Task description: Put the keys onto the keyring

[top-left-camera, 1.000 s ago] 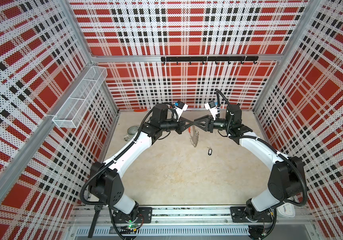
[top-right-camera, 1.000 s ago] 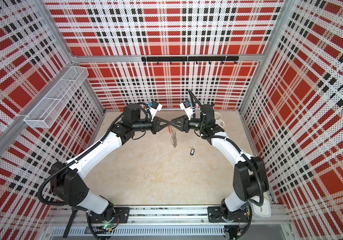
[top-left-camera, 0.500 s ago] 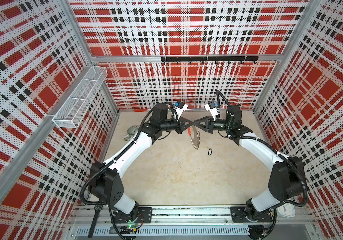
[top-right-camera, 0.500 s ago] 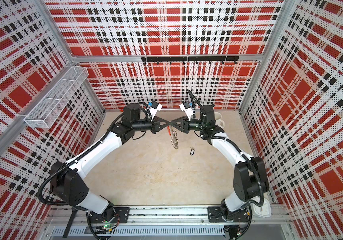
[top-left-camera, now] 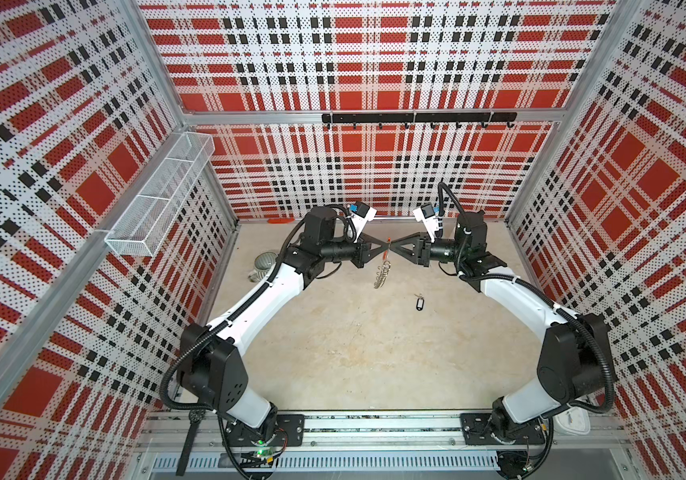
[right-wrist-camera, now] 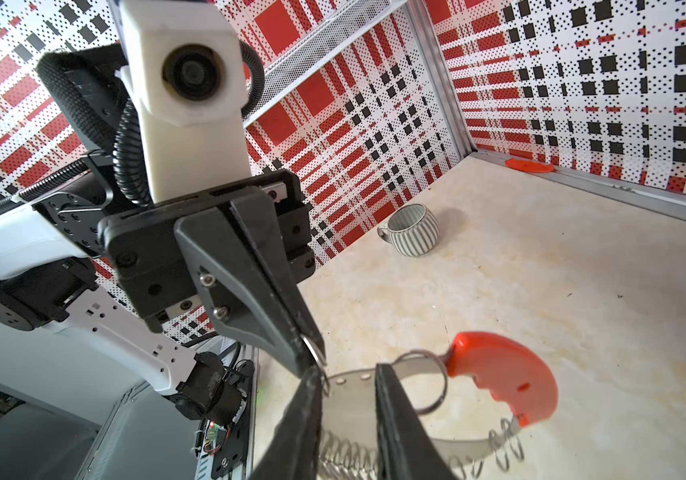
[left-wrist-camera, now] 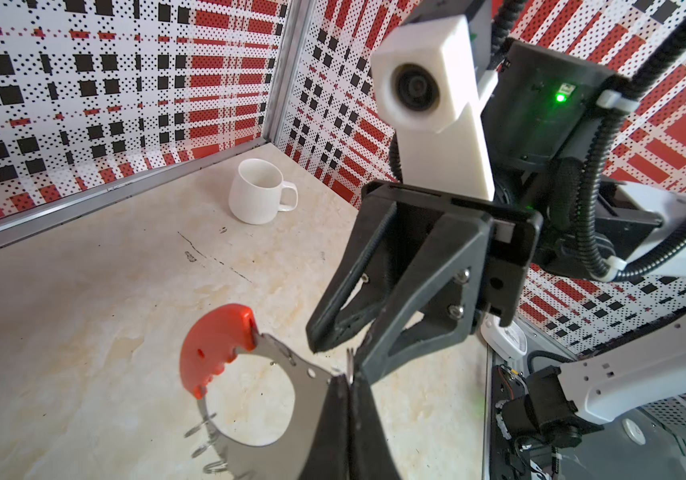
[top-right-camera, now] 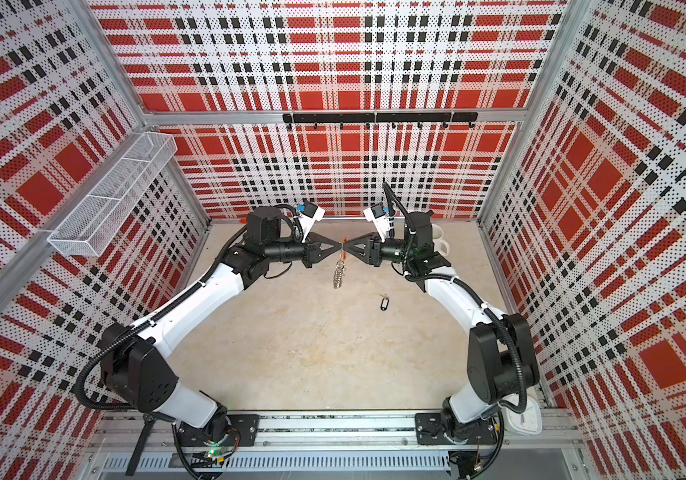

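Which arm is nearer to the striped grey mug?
Left. The left arm passes close beside the striped mug; the right arm is on the opposite side, far from it.

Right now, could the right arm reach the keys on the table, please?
Probably yes: the keys lie uncovered on the table near the right gripper, though its jaws are at the keyring held by the left gripper.
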Controlling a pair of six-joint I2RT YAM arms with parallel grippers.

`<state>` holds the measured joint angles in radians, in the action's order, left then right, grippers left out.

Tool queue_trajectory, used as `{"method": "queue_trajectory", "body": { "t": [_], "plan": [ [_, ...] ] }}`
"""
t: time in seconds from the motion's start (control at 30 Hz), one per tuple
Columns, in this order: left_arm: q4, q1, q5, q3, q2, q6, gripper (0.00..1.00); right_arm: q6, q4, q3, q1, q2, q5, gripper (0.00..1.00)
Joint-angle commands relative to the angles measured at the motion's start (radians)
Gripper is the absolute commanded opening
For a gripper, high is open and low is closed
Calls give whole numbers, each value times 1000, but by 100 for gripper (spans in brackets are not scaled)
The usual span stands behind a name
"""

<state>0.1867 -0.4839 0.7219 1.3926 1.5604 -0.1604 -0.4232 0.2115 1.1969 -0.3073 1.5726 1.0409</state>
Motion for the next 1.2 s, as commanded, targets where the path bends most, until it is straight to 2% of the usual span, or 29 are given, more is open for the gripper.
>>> {"method": "queue_trajectory", "body": {
  "t": [0.0, 0.27, 0.43, 0.67, 0.77, 0.8, 0.83, 0.93, 1.07, 1.17],
  "plan": [
    [-45, -8, 26, 38, -12, -6, 0, -12, 48, -6, 0, -16, 31, 22],
    [-48, -9, 26, 38, -9, -6, 0, -27, 68, 3, -12, -5, 36, 0],
    [-55, -11, 23, 33, -7, -7, 0, -122, 215, -29, -21, -16, 15, 0],
    [-135, -1, -7, -16, -40, -55, 0, -363, 540, -98, -30, -16, -26, 0],
    [-203, 12, -12, -53, -59, -103, 11, -425, 634, -111, -36, -7, -35, 0],
    [-233, 20, -14, -68, -66, -127, 25, -442, 661, -114, -39, -2, -40, 0],
    [-265, 27, -23, -84, -76, -155, 35, -460, 686, -119, -42, 1, -46, 0],
    [-410, 70, -41, -163, -114, -274, 44, -508, 762, -135, -43, 7, -64, 0],
    [-633, 136, -70, -296, -178, -428, 40, -586, 879, -151, -43, 12, -80, 0],
    [-689, 148, -84, -337, -195, -461, 37, -657, 981, -156, -43, 27, -87, 0]
  ]
}}
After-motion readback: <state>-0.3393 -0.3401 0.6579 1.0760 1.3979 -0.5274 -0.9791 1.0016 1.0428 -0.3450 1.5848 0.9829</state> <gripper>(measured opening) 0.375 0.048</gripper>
